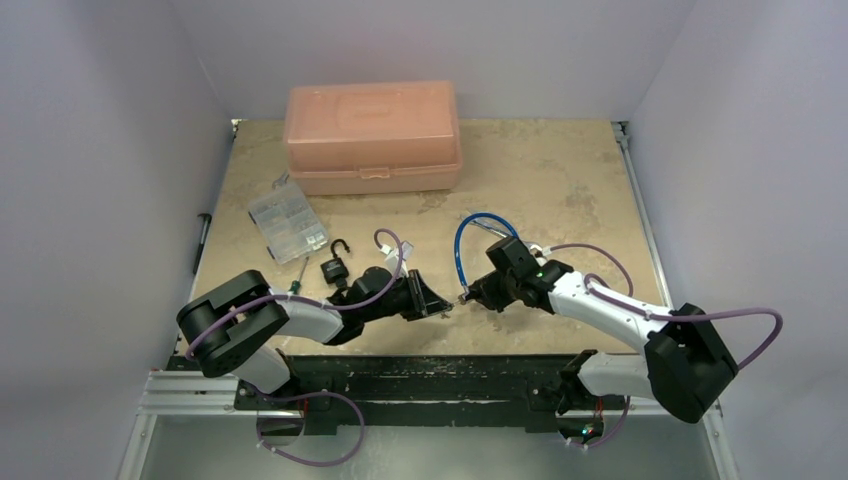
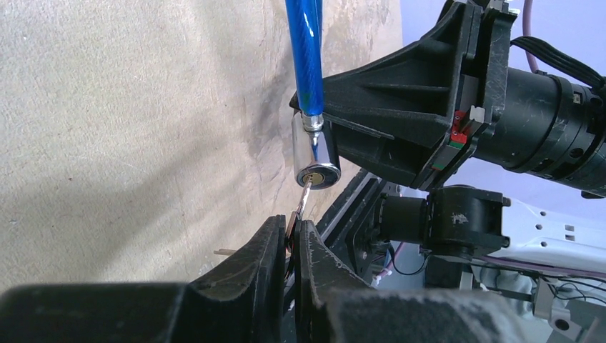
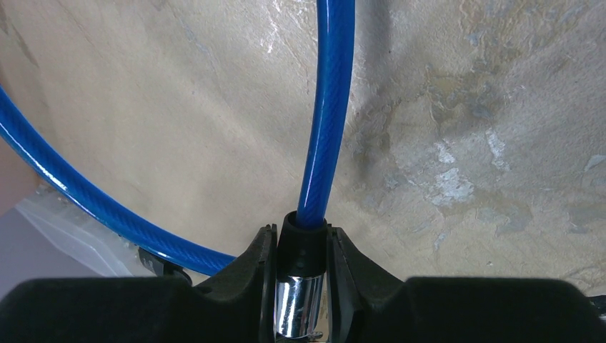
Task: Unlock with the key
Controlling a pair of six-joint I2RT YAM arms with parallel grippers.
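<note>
My left gripper (image 2: 294,230) is shut on the key (image 2: 304,198). Its head is mostly hidden between the fingers, and its metal blade points up, with the tip at the brass keyhole of the chrome lock cylinder (image 2: 315,153). That cylinder ends a blue cable (image 2: 304,50). My right gripper (image 3: 301,239) is shut on the cylinder (image 3: 296,307) and its black collar, and the cable (image 3: 329,107) runs away from it over the table. In the top view both grippers, left (image 1: 440,304) and right (image 1: 468,295), meet tip to tip near the table's front edge. How deep the blade sits cannot be told.
A black padlock (image 1: 333,268) with its shackle open lies just behind my left arm. A clear compartment box (image 1: 287,220) lies at the left and a pink plastic toolbox (image 1: 371,135) stands at the back. The blue cable loop (image 1: 458,245) arches behind my right gripper.
</note>
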